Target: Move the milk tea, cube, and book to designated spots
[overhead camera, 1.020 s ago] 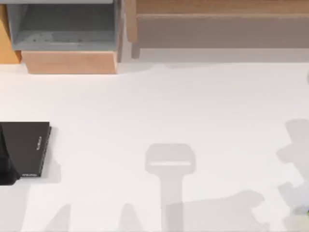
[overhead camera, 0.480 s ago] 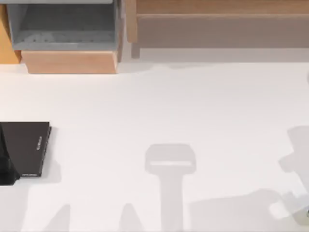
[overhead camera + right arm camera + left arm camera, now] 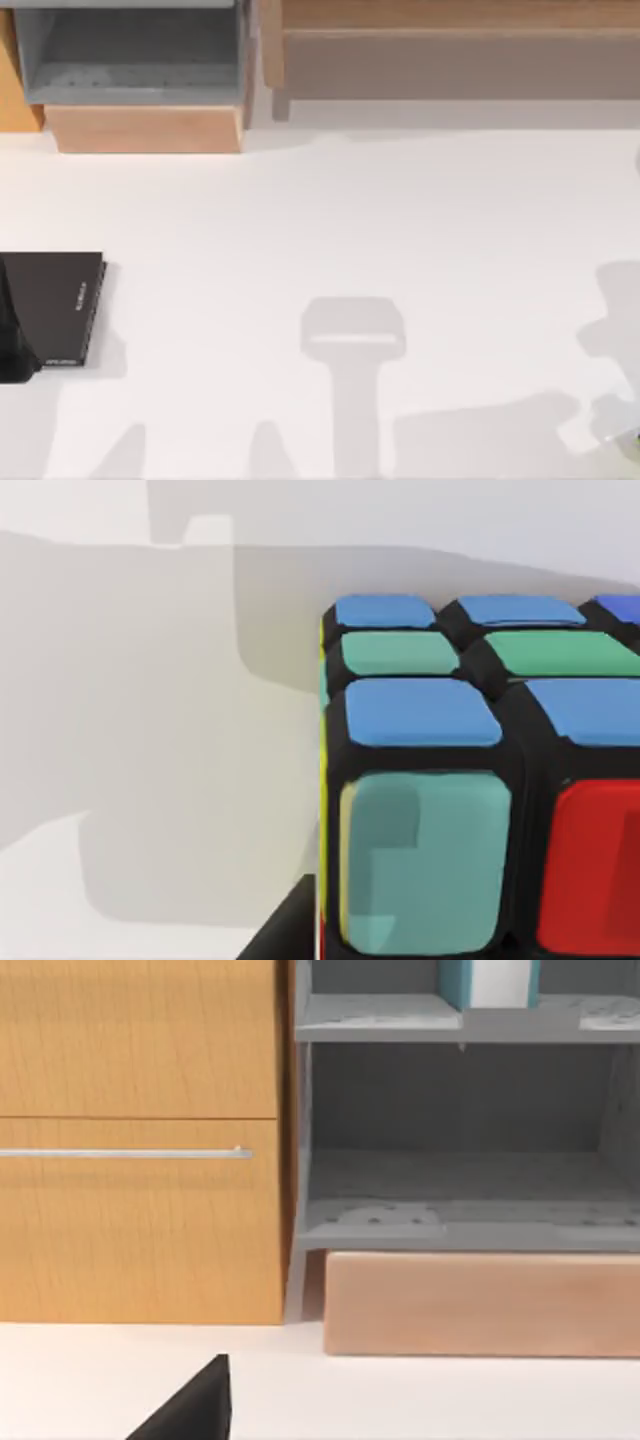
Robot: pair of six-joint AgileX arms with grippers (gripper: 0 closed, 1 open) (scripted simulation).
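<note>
Our right wrist view sat close over the cube, which rested on the white table; whether our right gripper's fingers were spread or pinched, we cannot tell. The book lay flat on the table at far left. We judged that descending off-centre could nudge the cube aside rather than straddle it.

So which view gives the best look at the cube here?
The right wrist view: the cube sits close up, with blue, green, teal and red stickers in black framing, resting on the white table. The top view has at most a small coloured sliver at its lower right edge, too little to identify. The left wrist view faces the shelf.
</note>
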